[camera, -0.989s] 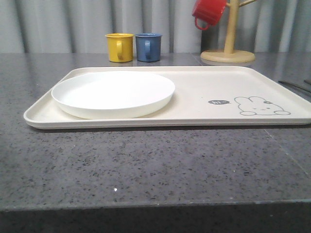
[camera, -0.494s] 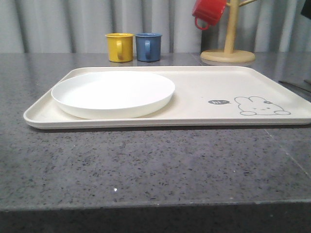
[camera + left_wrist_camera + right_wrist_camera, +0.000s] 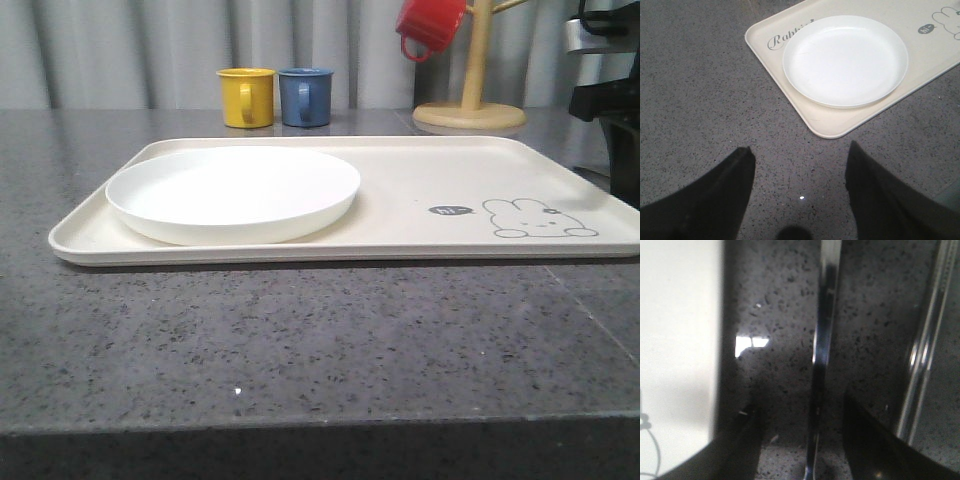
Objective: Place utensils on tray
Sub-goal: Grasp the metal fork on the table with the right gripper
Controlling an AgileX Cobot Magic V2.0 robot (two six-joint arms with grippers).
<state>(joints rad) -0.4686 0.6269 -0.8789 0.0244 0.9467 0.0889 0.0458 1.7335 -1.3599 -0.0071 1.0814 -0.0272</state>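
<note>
The right end effector (image 3: 800,440) stands with its two dark fingers spread apart, low over the counter (image 3: 300,340). A shiny metal utensil handle (image 3: 821,365) runs through the gap between the fingers; contact with either finger cannot be confirmed, as the right wrist view is blurred. A second pair of bright metal strips (image 3: 922,350), likely the chopsticks, lies just outside one finger, apart from it. The pale edge of the tray (image 3: 680,340) lies beside the other finger, separated from the utensils by a strip of bare counter. In the front view the right arm (image 3: 610,90) is at the far right edge, beyond the tray's right end. The left end effector (image 3: 800,155) also has its fingers spread wide and holds nothing; it hangs above bare counter near the tray's (image 3: 830,127) rounded corner. The counter is dark grey speckled stone. The cream tray (image 3: 420,160) carries a round white plate (image 3: 233,193) on its left half and a rabbit drawing (image 3: 538,218) on its right. Behind the tray stand a yellow mug (image 3: 246,97) and a blue mug (image 3: 305,96), side by side, and a wooden mug tree (image 3: 470,100) bearing a red mug (image 3: 430,25). A grey curtain (image 3: 130,50) closes the background.
</note>
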